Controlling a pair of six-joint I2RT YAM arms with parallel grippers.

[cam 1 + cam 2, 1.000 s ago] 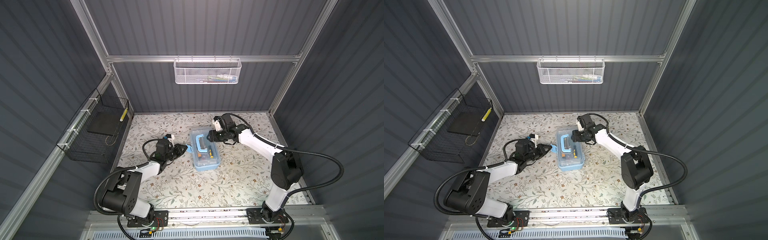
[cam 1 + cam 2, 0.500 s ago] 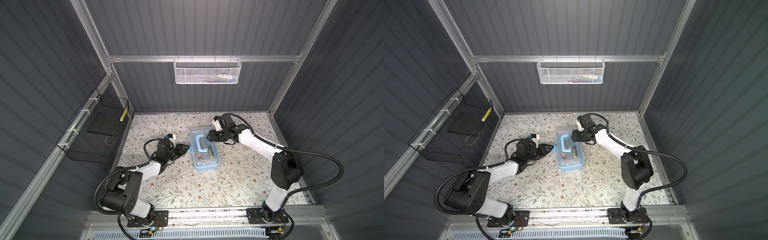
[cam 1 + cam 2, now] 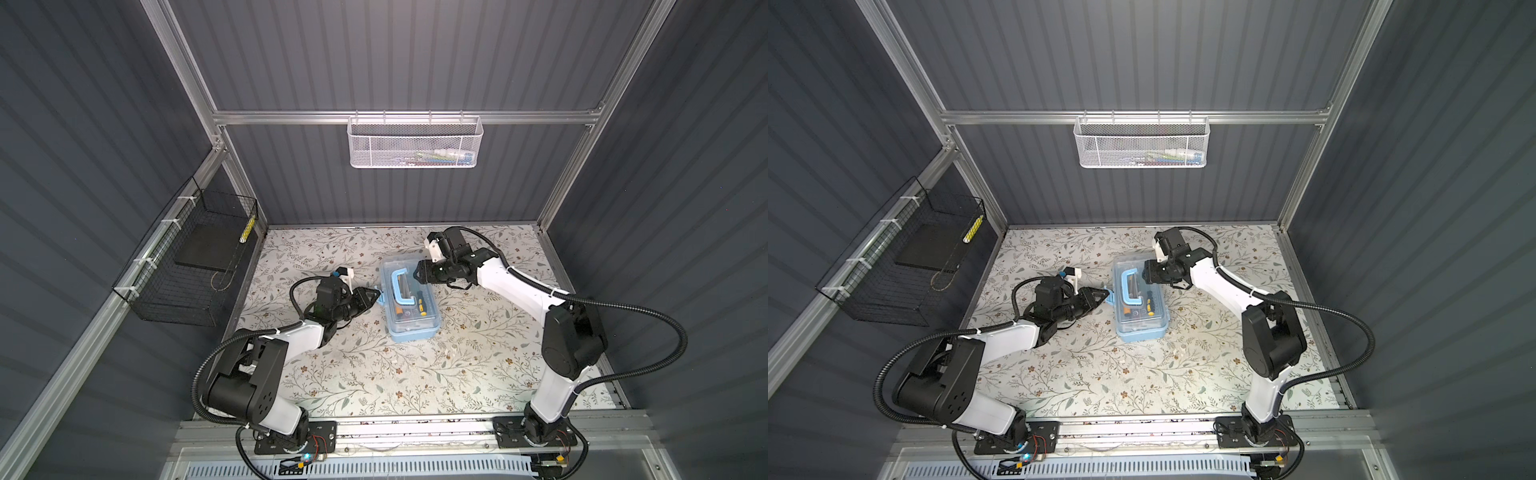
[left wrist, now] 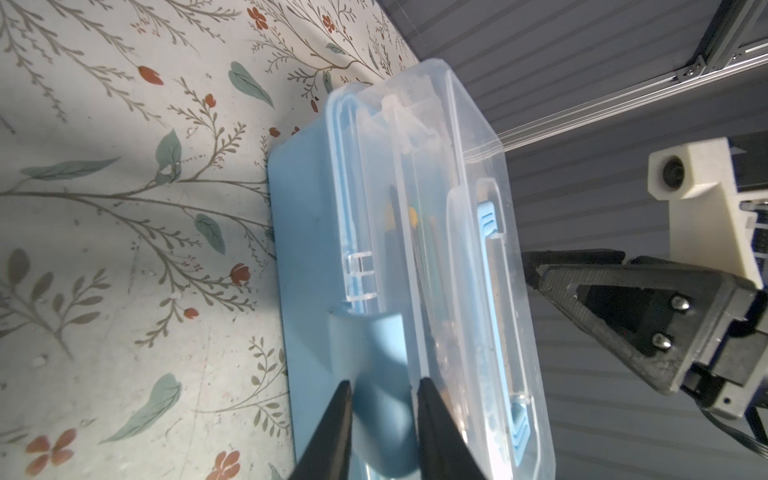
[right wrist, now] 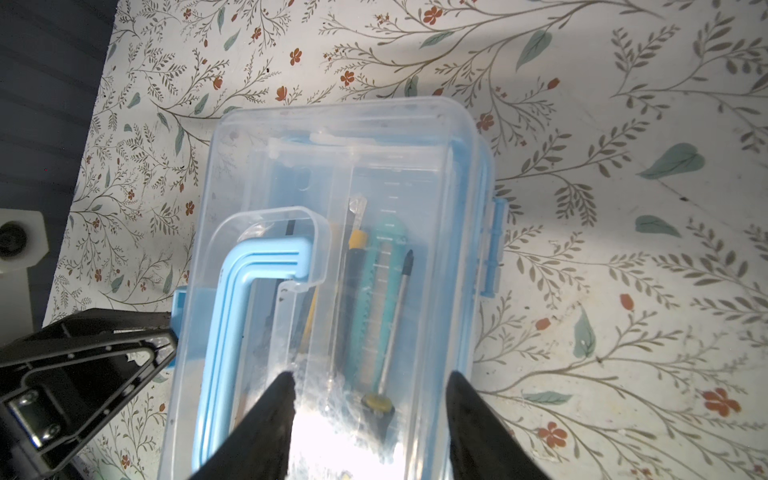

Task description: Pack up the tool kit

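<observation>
We see the left fingers [image 4: 332,436] a narrow gap apart, one on each side of the blue latch [image 4: 365,345] on a long side of the box [image 4: 307,249]. We cannot tell whether they squeeze the latch or only flank it.

The right fingers [image 5: 266,424] are spread well apart and empty. They sit low over the clear lid [image 5: 332,137], which is closed, near the box's rear right part. We cannot tell whether their tips touch it.

The blue handle [image 5: 232,316] lies flat in a recess of the lid, just beside the right fingers and between the two arms. Through the lid we see a screwdriver [image 5: 395,316] with a yellow and black grip, a teal knife [image 5: 376,291] touching it, and a yellow and black knife [image 5: 353,270] beside that. A second latch [image 5: 494,249] sits on the opposite long side, well apart from either set of fingers.

The box stands near the middle of the desk [image 3: 374,386], which has a pale floral cover. Dark grey ribbed walls [image 3: 374,62] and an aluminium frame [image 3: 415,117] enclose it.

A white mesh basket [image 3: 413,145] hangs on the rear rail, high above the box. A black wire basket [image 3: 178,286] hangs on the left wall, well apart from the left arm.
</observation>
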